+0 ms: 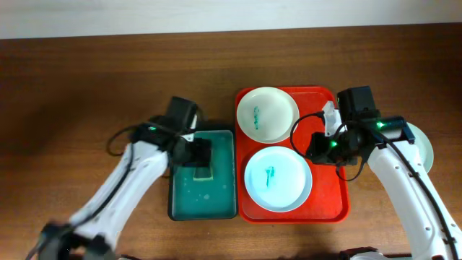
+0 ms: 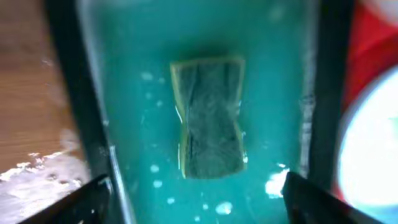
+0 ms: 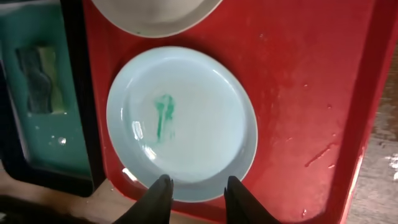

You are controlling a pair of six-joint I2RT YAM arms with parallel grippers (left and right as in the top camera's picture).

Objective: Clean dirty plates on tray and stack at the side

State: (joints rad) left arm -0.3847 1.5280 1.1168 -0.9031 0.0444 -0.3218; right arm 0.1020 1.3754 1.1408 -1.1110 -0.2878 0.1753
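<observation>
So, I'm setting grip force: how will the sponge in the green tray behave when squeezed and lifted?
The sponge looks pinched in at its waist, so it is probably soft and compressible. It lies in the wet green tray among droplets, so it is likely soaked, somewhat heavier, and apt to drip.

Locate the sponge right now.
Left wrist view: the sponge lies in the wet green sponge tray, centred beneath the open left pincer. In the overhead view that tray sits just left of the red tray.

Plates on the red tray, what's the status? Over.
Left fingers open above rectangular yellow-edged sponge in dark green tray. Right fingers open over round pale smeared plate on large red plastic tray. Nothing blocking.
</observation>
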